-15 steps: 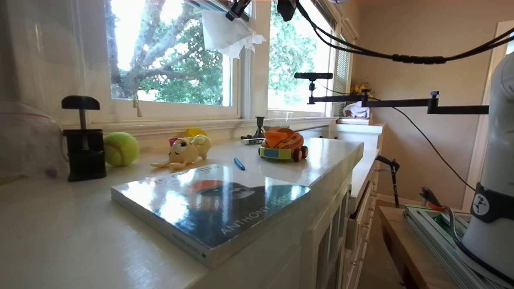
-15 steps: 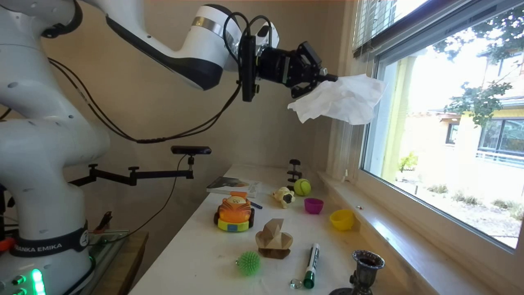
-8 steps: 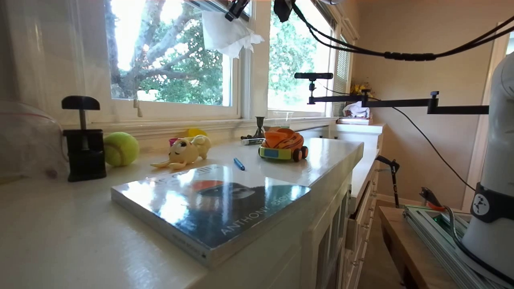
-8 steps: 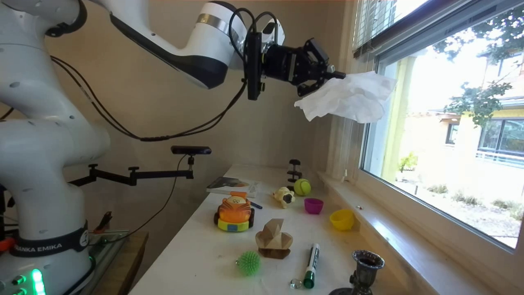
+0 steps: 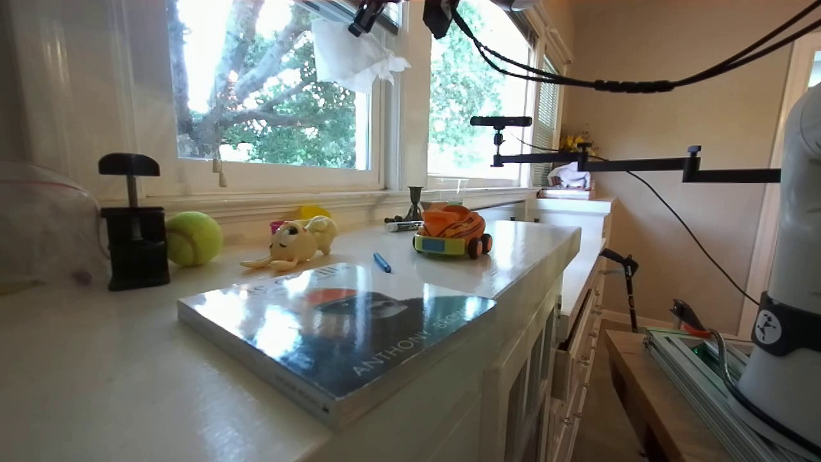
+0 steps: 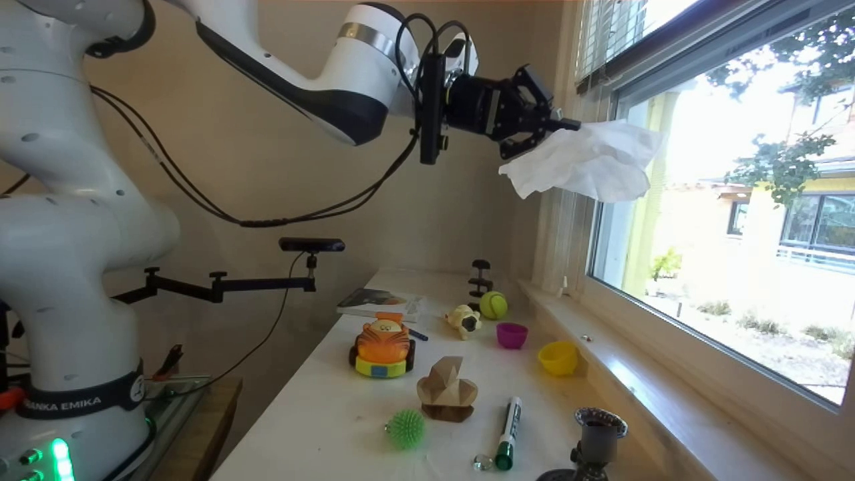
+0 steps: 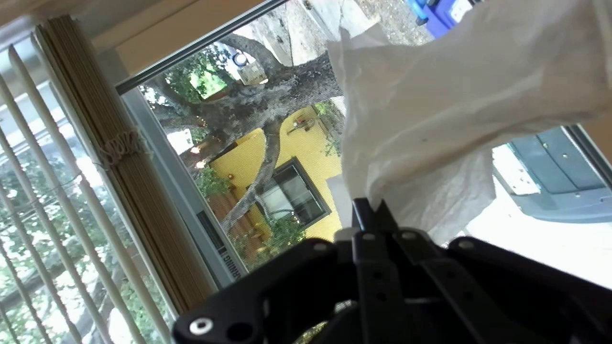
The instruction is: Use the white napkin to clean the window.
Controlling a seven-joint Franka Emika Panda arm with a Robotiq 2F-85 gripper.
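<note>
White napkin [image 6: 591, 166]: wrinkled, clenched in the Robotiq gripper [image 6: 566, 125], in front of the window [image 6: 738, 207]; whether contact is made cannot be told. Pinched part hidden. Window: partly covered by the napkin, cropped in both exterior views.

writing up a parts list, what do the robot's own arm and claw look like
The arm is white and rounded, with black trim and a silvery ring. A black band low down carries white lettering including "EMIKA" and a round badge; a green light shines below. Black cables bunch into a thicker sleeve. The claw is black, with slim fingers and silvery bolts.
</note>
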